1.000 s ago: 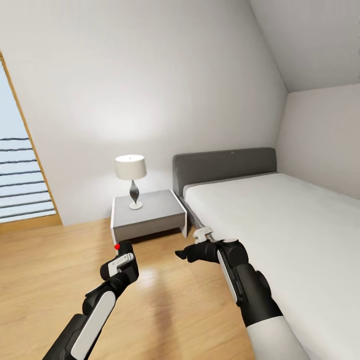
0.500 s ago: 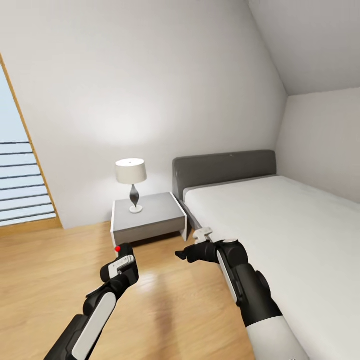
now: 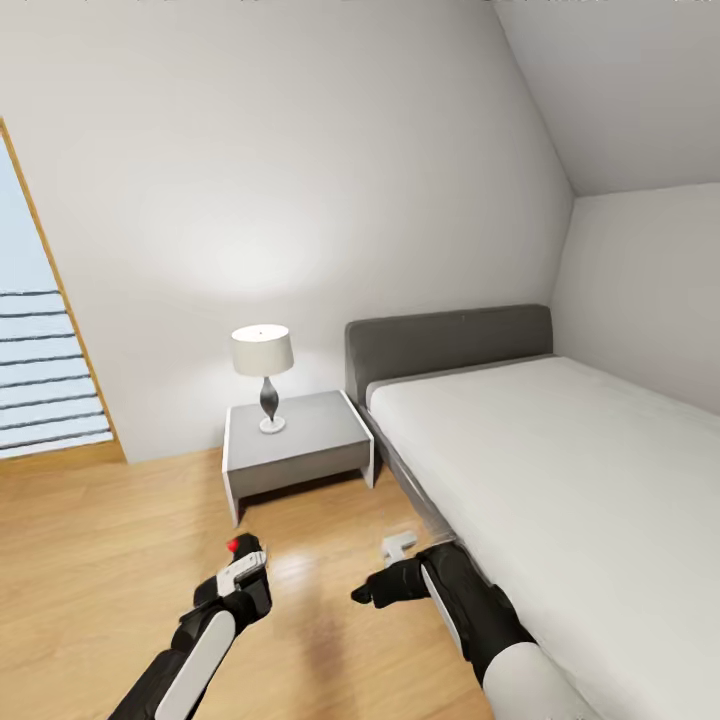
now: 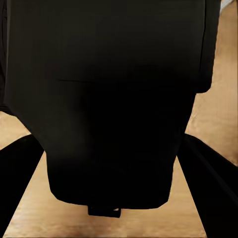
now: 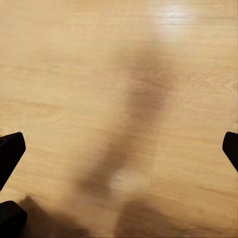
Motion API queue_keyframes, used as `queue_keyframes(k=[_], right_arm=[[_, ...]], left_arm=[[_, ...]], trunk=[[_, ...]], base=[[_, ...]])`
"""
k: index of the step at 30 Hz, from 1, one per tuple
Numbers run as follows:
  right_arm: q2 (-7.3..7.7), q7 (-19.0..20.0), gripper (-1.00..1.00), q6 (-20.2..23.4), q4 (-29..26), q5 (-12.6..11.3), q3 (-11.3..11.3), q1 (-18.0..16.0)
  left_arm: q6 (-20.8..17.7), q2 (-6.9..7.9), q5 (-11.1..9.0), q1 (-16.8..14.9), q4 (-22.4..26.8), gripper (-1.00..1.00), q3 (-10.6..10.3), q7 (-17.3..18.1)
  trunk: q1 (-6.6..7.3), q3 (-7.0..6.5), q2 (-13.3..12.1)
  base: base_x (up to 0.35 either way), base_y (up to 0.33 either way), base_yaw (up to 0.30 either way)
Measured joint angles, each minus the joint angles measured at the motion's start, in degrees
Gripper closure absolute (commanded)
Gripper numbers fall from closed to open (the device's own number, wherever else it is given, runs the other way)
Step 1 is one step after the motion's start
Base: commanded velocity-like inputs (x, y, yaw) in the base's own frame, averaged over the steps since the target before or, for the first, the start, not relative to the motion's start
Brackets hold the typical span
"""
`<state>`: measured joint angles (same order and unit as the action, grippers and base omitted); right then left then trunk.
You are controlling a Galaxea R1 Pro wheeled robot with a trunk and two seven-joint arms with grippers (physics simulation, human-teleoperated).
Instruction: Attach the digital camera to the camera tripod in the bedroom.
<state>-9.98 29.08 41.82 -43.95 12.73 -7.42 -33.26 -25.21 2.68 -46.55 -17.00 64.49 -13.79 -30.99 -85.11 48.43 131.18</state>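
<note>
Carrying: digital camera clamped in left gripper fingers, kept low for transit.
R gripper: fingers apart, free for tripod.

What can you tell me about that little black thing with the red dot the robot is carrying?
It is the camera, a small black boxy thing with a red round spot on its top corner. It sits between the fingers of the left gripper, held above the wood floor. In the left wrist view its dark matte body blocks most of the picture, with a small tab at one edge.
</note>
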Motion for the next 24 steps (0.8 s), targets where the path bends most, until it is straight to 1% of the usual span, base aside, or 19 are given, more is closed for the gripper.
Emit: queue_keyframes(k=[5, 6, 9, 10, 13, 14, 16, 17, 20, 21, 24], right_arm=[[-0.01, -0.1, -1.00, -5.0, 7.5, -0.1, 0.0, 0.0], [-0.01, 0.0, -1.00, -7.1, 9.4, -0.1, 0.0, 0.0], [-0.01, 0.1, -1.00, -9.3, 11.2, -0.2, 0.0, 0.0], [-0.01, 0.2, -1.00, -10.1, 11.9, -0.3, 0.0, 0.0], [-0.01, 0.3, -1.00, -10.8, 12.5, -0.3, 0.1, 0.0], [-0.01, 0.4, -1.00, -11.0, 12.7, -0.4, 0.3, 0.0], [0.10, 0.3, -1.00, -11.1, 12.9, -0.4, 0.7, 0.0], [0.18, 0.4, -1.00, -11.1, 12.9, -0.4, 1.2, 0.0], [0.21, 0.4, -1.00, -10.6, 13.1, -0.4, 2.2, 0.0], [0.14, 0.4, -1.00, -9.6, 13.1, -0.4, 3.1, 0.0], [0.17, 0.4, -1.00, -8.6, 13.2, -0.5, 3.6, 0.0]], left_arm=[[1.4, -0.98, -0.8, 0.0, -6.9, 1.00, -0.1, 0.8], [2.4, -1.46, -1.1, 0.0, -9.1, 1.00, -0.1, 1.5], [4.7, -2.28, -1.2, 0.0, -11.9, 1.00, -0.2, 3.1], [6.2, -2.68, -1.3, 0.0, -13.4, 1.00, -0.3, 4.3], [8.1, -3.15, -1.2, 0.0, -16.1, 1.00, -0.3, 6.5], [9.1, -3.35, -1.0, 0.0, -18.3, 1.00, -0.3, 8.1], [9.9, -3.49, -0.8, 0.0, -20.6, 1.00, -0.3, 9.8], [10.7, -3.61, -0.8, 0.0, -22.9, 1.00, -0.3, 11.4], [12.4, -3.78, -0.9, 0.0, -25.9, 1.00, -0.3, 13.8], [14.6, -4.15, -1.0, 0.0, -28.2, 1.00, -0.3, 15.9], [16.8, -4.80, -0.8, 0.0, -29.7, 1.00, -0.2, 17.5]], trunk=[[1.11, -0.91, -2.0], [1.32, -1.08, -2.4], [1.99, -1.63, -3.6], [2.20, -1.81, -4.0], [2.86, -2.35, -5.2], [3.08, -2.52, -5.6], [3.52, -2.88, -6.4], [3.74, -3.06, -6.8], [4.40, -3.60, -8.0], [4.62, -3.78, -8.4], [5.28, -4.32, -9.6]], base=[[0.000, 0.000, 0.000], [0.000, 0.000, 0.000], [0.000, 0.000, 0.000], [0.000, 0.000, 0.000], [0.000, 0.000, 0.000], [0.000, 0.000, 0.000], [0.000, 0.000, 0.000], [0.000, 0.000, 0.000], [0.000, 0.000, 0.000], [0.000, 0.000, 0.000], [0.000, 0.000, 0.000]])
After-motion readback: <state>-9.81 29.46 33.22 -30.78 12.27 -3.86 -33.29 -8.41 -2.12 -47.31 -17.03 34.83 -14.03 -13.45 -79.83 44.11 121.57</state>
